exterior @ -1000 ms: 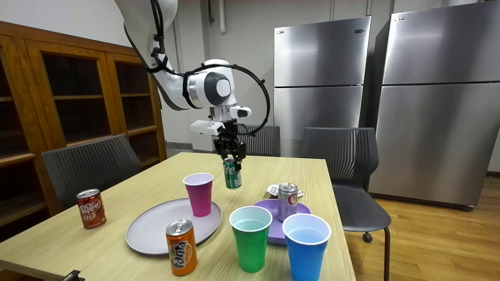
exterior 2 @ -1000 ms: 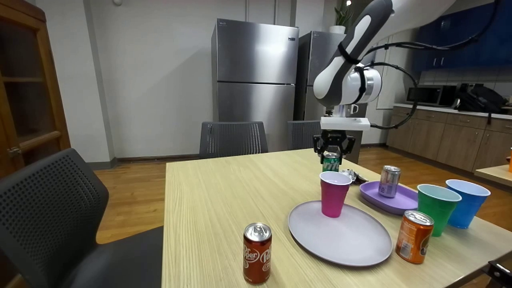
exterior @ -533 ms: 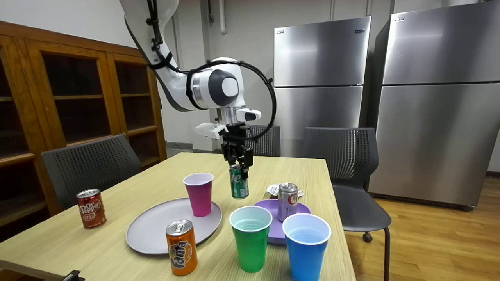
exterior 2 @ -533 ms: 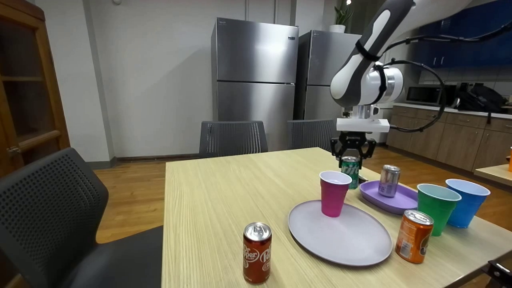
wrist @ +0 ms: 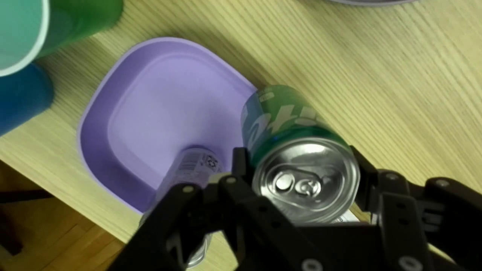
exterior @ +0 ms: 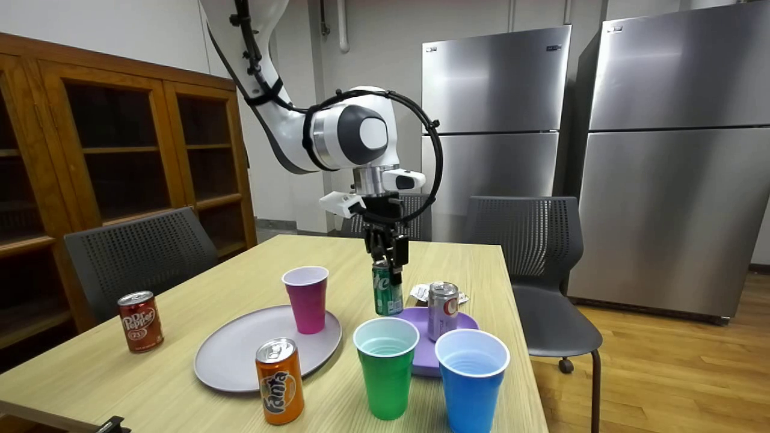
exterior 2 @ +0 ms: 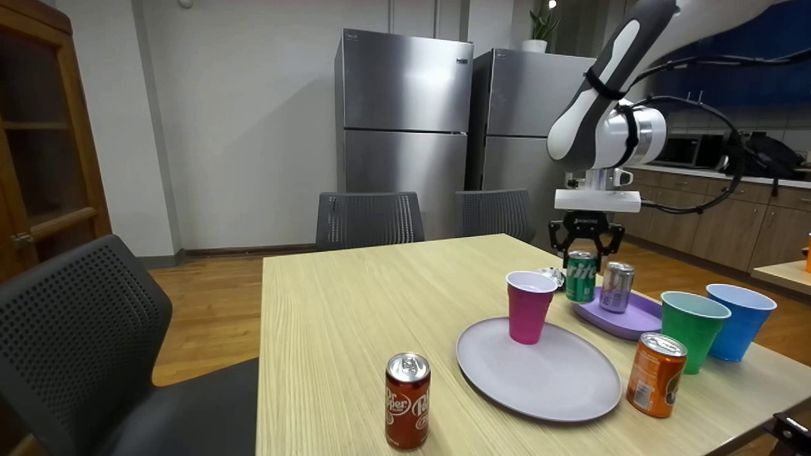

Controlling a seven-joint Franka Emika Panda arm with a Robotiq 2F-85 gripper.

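The bench [exterior 2: 355, 329] carried a purple dish [wrist: 162, 109]. The hand [exterior 2: 582, 263] was clamped on a green Sprite can [exterior 2: 580, 284], held nearly upright at the dish's edge, near a silver can [exterior: 442, 316] that stood in the dish.

Green Sprite can [wrist: 299, 150], upright, held in tool [exterior 2: 583, 261], near purple dish [wrist: 162, 101].

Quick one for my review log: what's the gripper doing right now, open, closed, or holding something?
Gripper: closed, holding the green soda can, one jaw on each side.
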